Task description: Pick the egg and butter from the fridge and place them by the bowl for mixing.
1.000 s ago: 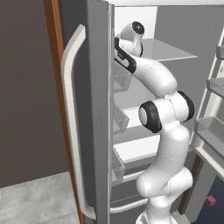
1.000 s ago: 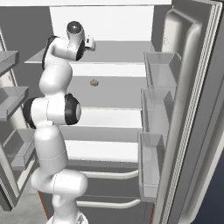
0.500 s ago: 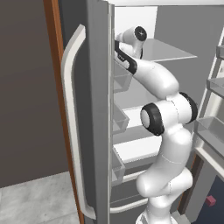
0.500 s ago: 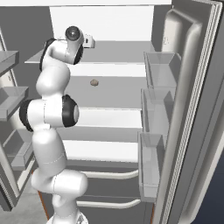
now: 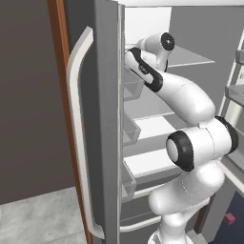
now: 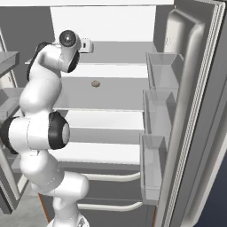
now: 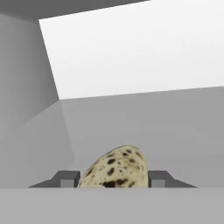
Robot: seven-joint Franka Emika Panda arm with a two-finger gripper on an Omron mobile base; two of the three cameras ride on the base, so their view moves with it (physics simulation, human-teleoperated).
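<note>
Left base view: arm reaches up into the open fridge [image 5: 107, 119], wrist at the top shelf [image 5: 188, 57]. Vs a sec ago the elbow has dropped and come out toward the camera and the wrist sits a bit lower; the base hasn't driven, the fridge looks the same. Door handle [image 5: 78, 133] and door bins unchanged.

Right base view: wrist is at the top shelf, left part, with the hand's white body [image 6: 84, 45] poking out to the right. Compared w/ the earlier frame it has slid slightly left and down along that shelf. A small speckled lump [image 6: 95, 83] lies alone on the 2nd shelf, same spot as before, well apart from the hand. Right door bins [image 6: 165, 73] unchanged. Can't spot the butter in here.

Hand view: a speckled egg [image 7: 116, 168] sits right between the two dark finger tips [image 7: 66, 178], both of which look to be touching its sides. Hand [image 7: 113, 180] is narrowed about halfway and closed on the egg; width barely changed over the last sec, so the grip looks settled. Grey shelf floor and white back wall behind.

Meaning: egg looks grasped, prob the lift-out step next. Butter not yet fetched; roughly early-to-mid task. Risk: egg is round and smooth, could slip if pulled out fast or knocked on the shelf edge.
</note>
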